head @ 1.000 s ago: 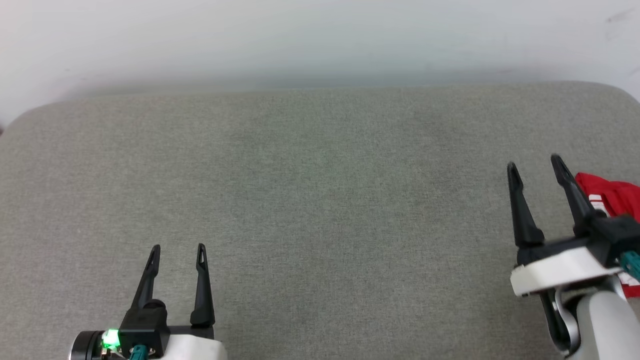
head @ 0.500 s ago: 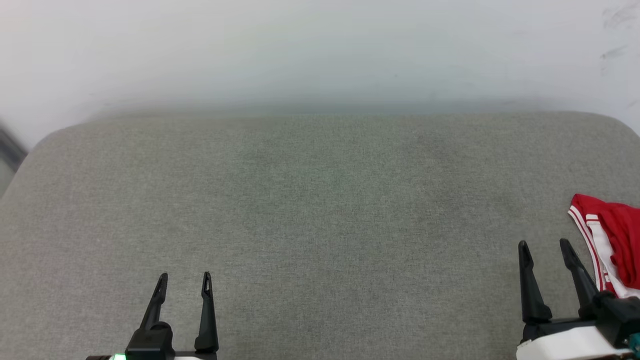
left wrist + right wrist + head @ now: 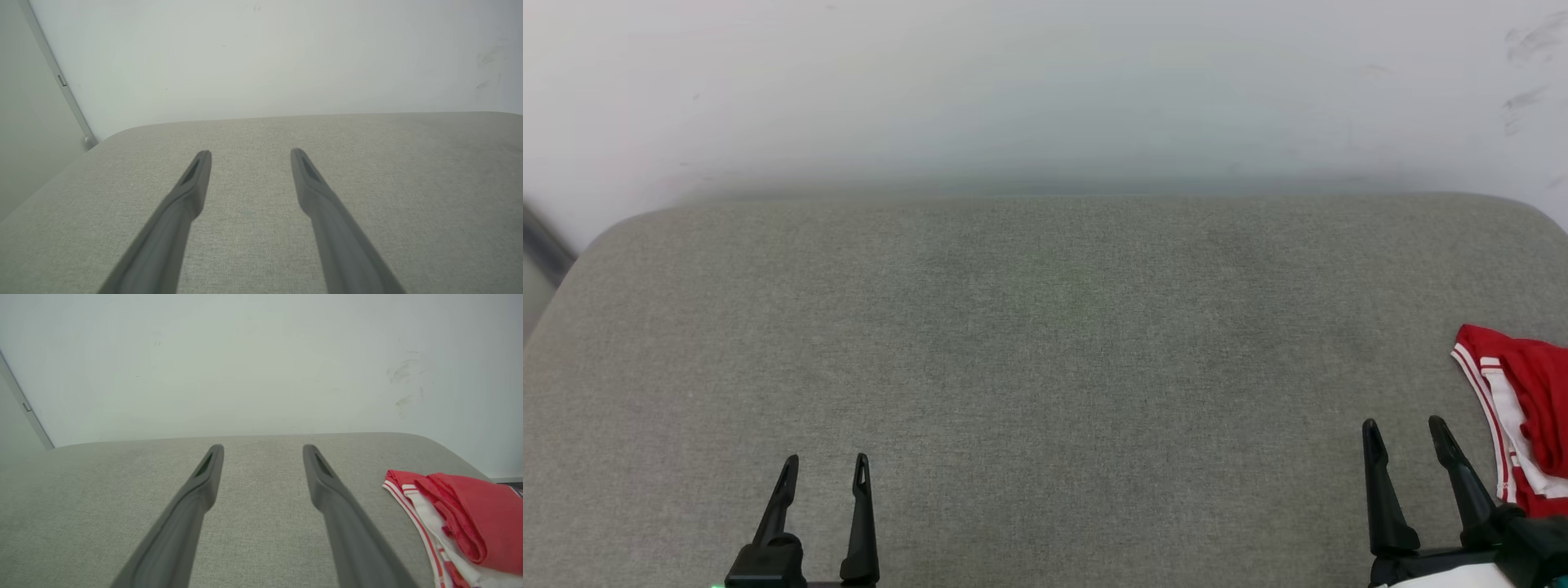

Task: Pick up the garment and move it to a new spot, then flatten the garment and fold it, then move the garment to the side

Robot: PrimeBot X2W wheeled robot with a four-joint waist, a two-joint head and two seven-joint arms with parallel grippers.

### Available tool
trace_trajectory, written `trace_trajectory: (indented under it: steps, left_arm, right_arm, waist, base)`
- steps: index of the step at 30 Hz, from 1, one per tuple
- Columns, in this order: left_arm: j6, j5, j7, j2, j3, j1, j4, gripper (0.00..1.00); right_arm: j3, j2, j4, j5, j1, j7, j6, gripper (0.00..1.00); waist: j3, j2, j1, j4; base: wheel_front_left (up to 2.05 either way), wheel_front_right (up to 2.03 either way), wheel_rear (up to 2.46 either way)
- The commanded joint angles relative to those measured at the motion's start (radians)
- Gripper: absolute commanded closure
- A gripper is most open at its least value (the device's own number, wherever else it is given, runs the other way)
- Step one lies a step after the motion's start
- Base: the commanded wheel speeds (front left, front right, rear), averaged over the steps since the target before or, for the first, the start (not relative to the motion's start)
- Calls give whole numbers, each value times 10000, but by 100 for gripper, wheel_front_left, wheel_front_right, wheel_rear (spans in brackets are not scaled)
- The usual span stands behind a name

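Note:
The garment (image 3: 1529, 408), red with white and red-striped trim, lies bunched at the right edge of the grey padded surface (image 3: 1045, 359); the right wrist view shows the garment (image 3: 461, 516) at its lower right. My right gripper (image 3: 1403, 426) is open at the lower right, just left of the cloth and apart from it, with nothing between its fingers; the same right gripper (image 3: 263, 448) hovers over bare fabric. My left gripper (image 3: 823, 461) stands open and empty at the lower left, and the left gripper (image 3: 250, 152) points toward the far wall.
A pale wall (image 3: 1045, 90) rises behind the surface's rounded far edge. At the far left a wall corner with a grey strip (image 3: 61, 81) stands beside the surface. Bare grey fabric spans the whole middle between the two grippers.
The head camera has tilted, so the surface's far edge sits lower in the picture. Both grippers have drawn back toward the bottom edge, the right one away from the garment's near corner.

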State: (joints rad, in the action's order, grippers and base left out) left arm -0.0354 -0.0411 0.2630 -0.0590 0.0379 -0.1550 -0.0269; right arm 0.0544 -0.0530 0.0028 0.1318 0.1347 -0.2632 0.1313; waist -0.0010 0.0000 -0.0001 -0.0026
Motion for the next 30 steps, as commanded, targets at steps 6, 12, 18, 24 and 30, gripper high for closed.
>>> trace_trajectory:
  steps: [6,12,18,24,30]
  left_arm:
    - [4,-27,-11,35,-16,-45,-324,100]
    - [144,-1374,-299,24,-109,170,-457,100]
    - [273,-2621,-579,3,-209,401,-624,100]
    - [394,-3768,-836,-9,-303,606,-759,100]
    - [510,-4842,-1080,-18,-390,795,-879,100]
  right_arm:
    - [-20,2,266,37,34,10,0,100]
    - [-63,-57,388,1357,-135,243,0,100]
    - [-89,-125,580,2584,-363,483,-1,100]
    - [-107,-173,739,3702,-556,704,-1,100]
    - [-115,-210,881,4742,-728,919,-2,100]
  waist:
    - [-8,0,1,7]
    - [-5,0,1,8]
    - [-3,0,1,9]
    - [0,0,1,10]
    - [2,0,1,11]
  base:
    - [0,0,0]
    - [0,0,0]
    - [0,0,0]
    - [0,0,0]
    - [0,0,0]
